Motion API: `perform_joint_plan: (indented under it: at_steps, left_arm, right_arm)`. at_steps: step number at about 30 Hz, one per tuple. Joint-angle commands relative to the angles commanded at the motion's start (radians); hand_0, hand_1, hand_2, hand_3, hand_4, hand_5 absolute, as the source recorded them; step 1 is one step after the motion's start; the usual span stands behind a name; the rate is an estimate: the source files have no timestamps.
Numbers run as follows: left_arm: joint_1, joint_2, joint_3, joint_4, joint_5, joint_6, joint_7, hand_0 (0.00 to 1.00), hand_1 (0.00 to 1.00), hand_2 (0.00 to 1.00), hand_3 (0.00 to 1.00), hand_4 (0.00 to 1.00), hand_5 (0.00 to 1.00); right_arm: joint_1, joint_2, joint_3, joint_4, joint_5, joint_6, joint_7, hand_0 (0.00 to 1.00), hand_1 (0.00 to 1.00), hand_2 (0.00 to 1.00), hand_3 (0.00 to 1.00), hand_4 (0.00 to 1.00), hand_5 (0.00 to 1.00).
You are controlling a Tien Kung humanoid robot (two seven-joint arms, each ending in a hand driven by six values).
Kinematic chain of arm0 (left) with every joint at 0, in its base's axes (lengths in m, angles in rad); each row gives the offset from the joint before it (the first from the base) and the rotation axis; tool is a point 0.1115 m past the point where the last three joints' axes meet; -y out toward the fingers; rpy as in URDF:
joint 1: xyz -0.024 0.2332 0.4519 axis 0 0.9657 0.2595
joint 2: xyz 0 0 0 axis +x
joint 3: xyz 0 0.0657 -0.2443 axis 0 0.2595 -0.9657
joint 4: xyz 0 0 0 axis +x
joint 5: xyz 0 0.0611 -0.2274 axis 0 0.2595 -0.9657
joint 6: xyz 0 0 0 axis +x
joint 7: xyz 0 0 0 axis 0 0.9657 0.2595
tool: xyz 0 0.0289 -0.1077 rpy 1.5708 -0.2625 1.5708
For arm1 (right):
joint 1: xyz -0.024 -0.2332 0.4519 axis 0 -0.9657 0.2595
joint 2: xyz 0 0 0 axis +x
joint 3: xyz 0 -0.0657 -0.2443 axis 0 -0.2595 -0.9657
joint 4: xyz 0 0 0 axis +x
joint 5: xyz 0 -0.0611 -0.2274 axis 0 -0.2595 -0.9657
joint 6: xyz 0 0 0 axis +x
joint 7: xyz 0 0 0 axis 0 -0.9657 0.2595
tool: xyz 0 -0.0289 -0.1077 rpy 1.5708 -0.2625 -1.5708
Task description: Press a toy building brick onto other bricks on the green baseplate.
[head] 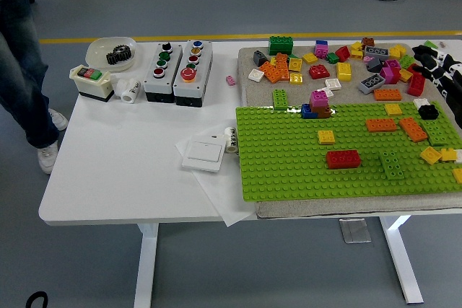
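The green baseplate point(289, 164) lies on a grey mat at the right of the table. Standing on it are a red brick point(343, 158), a green brick point(392, 165), a yellow brick point(326, 136), two orange bricks point(380, 125) and a magenta brick stacked on blue and brown ones point(317, 104). Several loose bricks point(339, 59) are heaped on the mat behind the plate. My right hand point(439, 71), black with white patches, reaches in at the right edge over that heap, fingers spread and holding nothing. A black brick point(428, 112) sits just below it.
Left of the plate are a white wall switch point(203, 154) on paper, two grey button boxes point(159, 70) point(192, 71), a small box with coloured buttons point(92, 81) and a white bowl with a black gear point(110, 52). A person point(22, 48) stands at the far left.
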Motion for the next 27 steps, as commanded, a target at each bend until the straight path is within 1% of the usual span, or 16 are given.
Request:
perform_joint_plan:
  at_steps: [4,5,6,11,12,17,18,27]
  left_arm:
    - [-0.002,0.0,0.001,0.0,-0.001,0.0,0.0,0.754,0.756,0.735,0.599,0.67,0.601]
    - [-0.002,0.001,0.002,0.0,-0.001,0.0,0.0,0.754,0.756,0.735,0.599,0.67,0.601]
    - [-0.003,0.001,0.001,0.0,0.0,-0.001,0.0,0.753,0.754,0.735,0.597,0.67,0.601]
    - [-0.005,0.002,0.002,0.0,-0.002,0.0,0.001,0.753,0.754,0.735,0.597,0.67,0.601]
    - [-0.005,0.002,0.0,0.0,-0.001,0.0,0.001,0.754,0.754,0.735,0.598,0.67,0.601]
    - [-0.008,0.002,-0.003,0.001,0.006,0.0,0.003,0.754,0.754,0.735,0.598,0.67,0.601]
    - [-0.009,0.002,-0.004,0.001,0.006,0.0,0.003,0.753,0.754,0.734,0.598,0.67,0.601]
    - [-0.011,0.003,-0.004,0.001,0.007,-0.001,0.004,0.753,0.753,0.734,0.598,0.67,0.6]
  right_arm:
    - [0.001,0.0,-0.004,-0.002,-0.072,-0.004,0.029,0.931,0.85,0.848,0.884,0.998,0.59]
    - [0.0,0.0,-0.005,-0.002,-0.107,-0.01,0.051,0.931,0.85,0.848,0.884,0.998,0.59]
    - [-0.002,-0.002,-0.006,-0.001,-0.145,-0.012,0.07,0.84,0.794,0.795,0.813,0.966,0.499]
    - [-0.015,-0.013,-0.002,0.012,-0.335,-0.008,0.136,0.84,0.794,0.795,0.813,0.966,0.499]
    - [-0.018,-0.016,-0.002,0.018,-0.373,0.0,0.147,0.803,0.767,0.781,0.781,0.955,0.532]
    - [-0.029,-0.03,-0.019,0.048,-0.531,0.029,0.175,0.803,0.767,0.781,0.781,0.955,0.532]
    - [-0.032,-0.036,-0.033,0.059,-0.561,0.039,0.181,0.812,0.766,0.783,0.757,0.915,0.544]
    - [-0.043,-0.06,-0.091,0.101,-0.667,0.083,0.184,0.817,0.77,0.786,0.748,0.899,0.554]
